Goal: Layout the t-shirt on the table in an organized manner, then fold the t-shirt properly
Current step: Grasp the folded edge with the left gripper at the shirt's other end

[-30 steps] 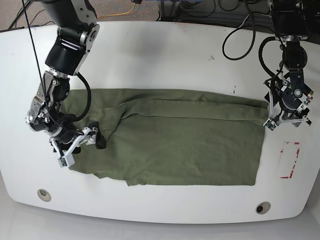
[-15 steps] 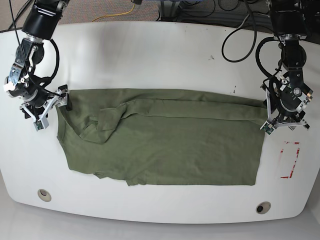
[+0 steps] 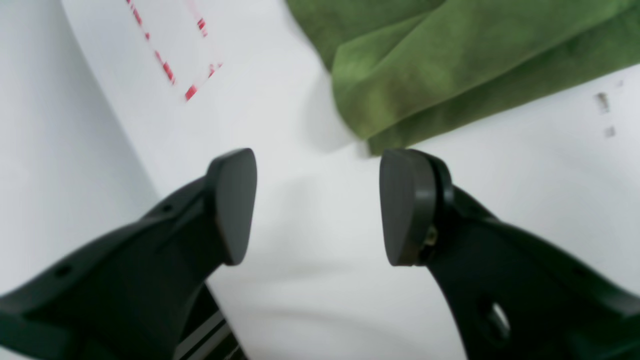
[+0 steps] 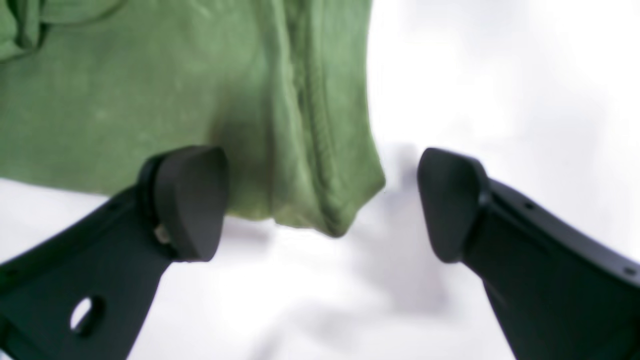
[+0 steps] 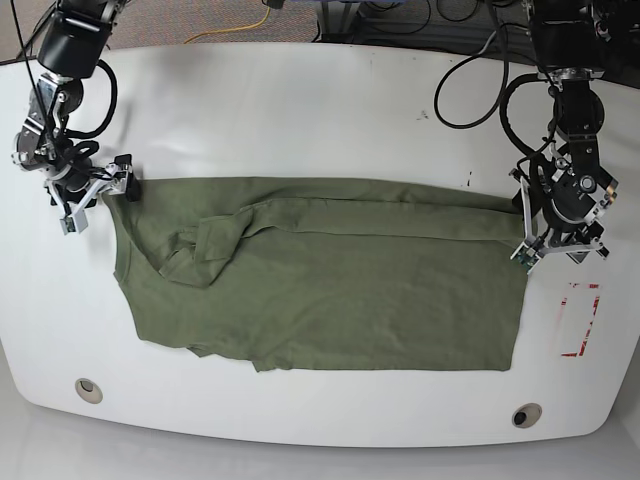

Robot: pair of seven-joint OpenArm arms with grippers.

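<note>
Since the earlier frame, the right gripper has crept up to the top corner of the olive-green cotton t-shirt, spread on the glossy white table. Both it and the left gripper gape empty. Each should probably pinch its corner hem, pulling outward evenly.

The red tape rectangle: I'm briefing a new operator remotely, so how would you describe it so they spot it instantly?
Start from the white table and the olive-green t-shirt spread across its middle. In the base view, look just beyond the shirt's right edge, below the left end effector. There lies the red tape rectangle, a broken outline and the only red thing on the tabletop.
</note>
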